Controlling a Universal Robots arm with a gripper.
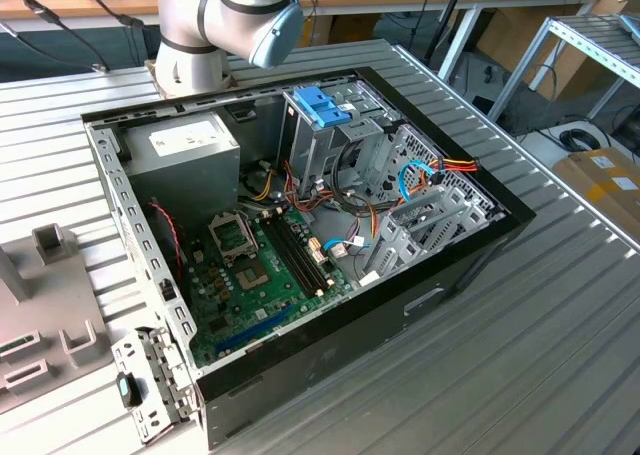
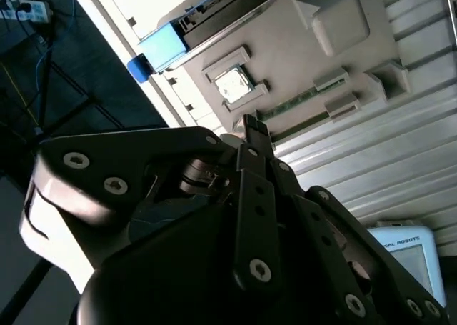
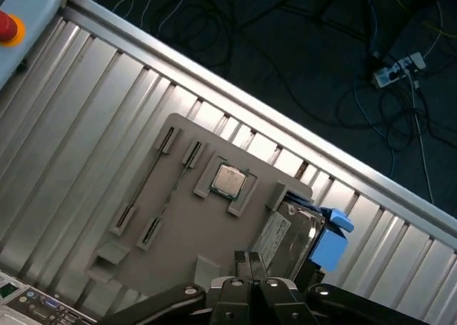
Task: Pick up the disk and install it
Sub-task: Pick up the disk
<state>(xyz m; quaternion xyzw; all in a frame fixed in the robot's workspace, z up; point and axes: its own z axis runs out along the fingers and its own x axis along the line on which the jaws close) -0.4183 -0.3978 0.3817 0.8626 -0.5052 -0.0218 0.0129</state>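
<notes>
The disk (image 3: 289, 232) lies at the edge of a grey fixture tray (image 3: 178, 225). It is a silver drive with a white label and a blue carrier frame (image 3: 330, 243) on its outer side. My gripper (image 3: 248, 259) hangs above the tray beside the disk, apart from it. Its two fingertips are pressed together with nothing between them. In the second wrist view the gripper (image 2: 253, 128) points at the tray, and the disk (image 2: 221, 11) with its blue frame (image 2: 161, 50) lies further off. The open computer case (image 1: 450, 275) lies on the ribbed table.
The tray also carries a processor chip (image 3: 228, 182) and memory sticks (image 3: 146, 189). Inside the case stand a metal drive cage with a blue handle (image 1: 322, 105), a grey power box (image 1: 185, 145) and loose cables. A teach pendant (image 2: 407, 250) lies near the table's edge.
</notes>
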